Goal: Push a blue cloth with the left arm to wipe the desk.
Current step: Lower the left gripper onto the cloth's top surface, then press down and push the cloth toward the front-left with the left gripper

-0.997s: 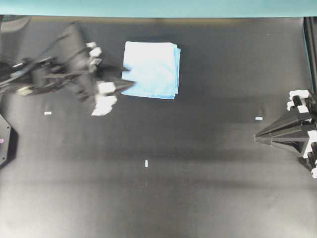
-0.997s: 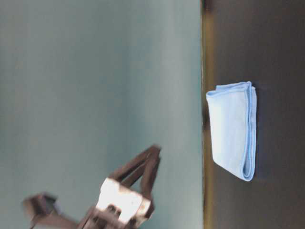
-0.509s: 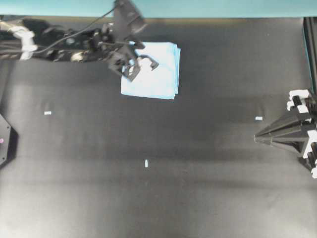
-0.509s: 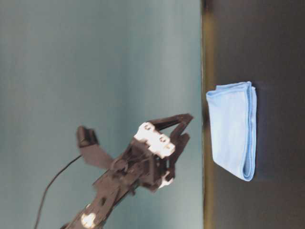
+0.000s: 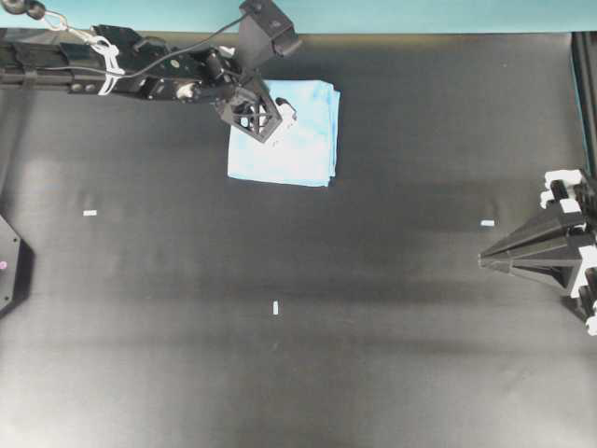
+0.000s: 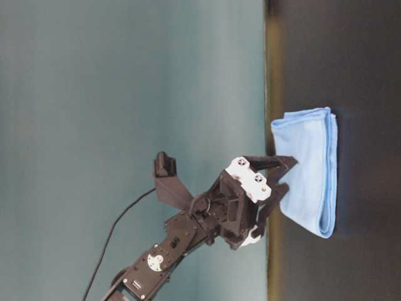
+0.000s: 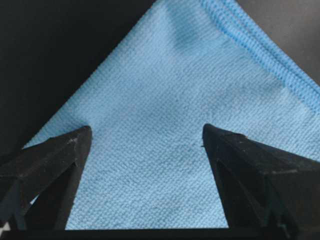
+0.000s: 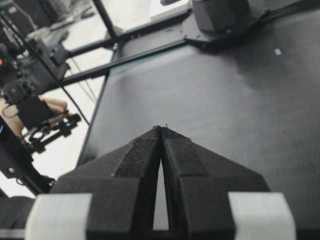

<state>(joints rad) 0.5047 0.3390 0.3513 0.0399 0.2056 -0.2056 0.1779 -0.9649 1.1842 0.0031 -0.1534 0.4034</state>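
— Blue cloth (image 5: 291,140), folded square with its layered edges along the right side in the overhead view, lies flat on the black counter (image 5: 308,355) near the far teal border strip (image 5: 420,14). Why that spot?

— My guess: it starts at the back so the push can sweep it across the open surface toward the front.

— And the left tool (image 5: 266,114)?

— It sits over the cloth's upper-left corner. In the wrist view its 2 fingers (image 7: 55,160) stand spread wide with fabric filling the gap between them, so it is open, not pinching anything. That suits pressing and sliding rather than lifting, I think.

— Touching the cloth?

— From table level the tips reach the cloth's near edge, close to or just at the surface; I cannot tell whether they press on it.

— The other side?

— The right tool (image 5: 485,257) rests well apart at the counter's right edge, its fingers (image 8: 145,165) closed together on nothing, likely parked out of the way.

— Anything between?

— Only a few small white tape marks (image 5: 276,307).
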